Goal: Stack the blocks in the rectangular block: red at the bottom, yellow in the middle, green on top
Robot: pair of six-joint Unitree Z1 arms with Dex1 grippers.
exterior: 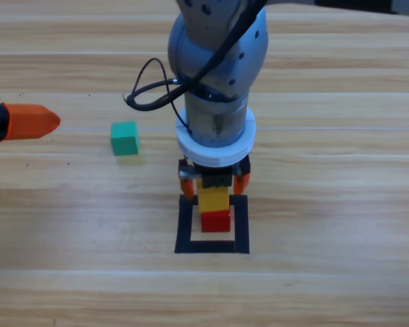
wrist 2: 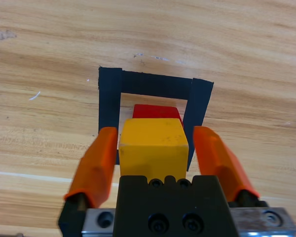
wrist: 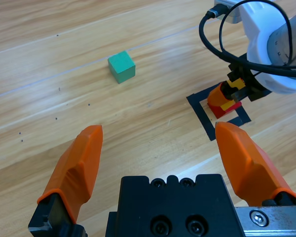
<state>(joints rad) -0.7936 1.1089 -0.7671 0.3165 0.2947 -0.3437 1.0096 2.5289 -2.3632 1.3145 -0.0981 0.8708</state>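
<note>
Three cubes are sitting on the wooden tabletop (exterior: 341,204): the yellow cube (exterior: 213,199) is resting on the red cube (exterior: 216,221) inside the black tape frame (exterior: 187,228), between the right gripper's (exterior: 214,182) slightly parted jaws. The green cube (exterior: 124,138) is lying left of the frame, near the wide-open left gripper (exterior: 28,121).

This looks like a robotics lab or test station. A pale wooden plank bench (exterior: 341,204) carries only test props: a square outline of black tape (exterior: 186,225) stuck to the wood and small plain coloured cubes, such as the teal-green one (exterior: 124,137). A grey robot arm (exterior: 218,61) trailing a loose black cable (exterior: 150,92) works over it.
</note>
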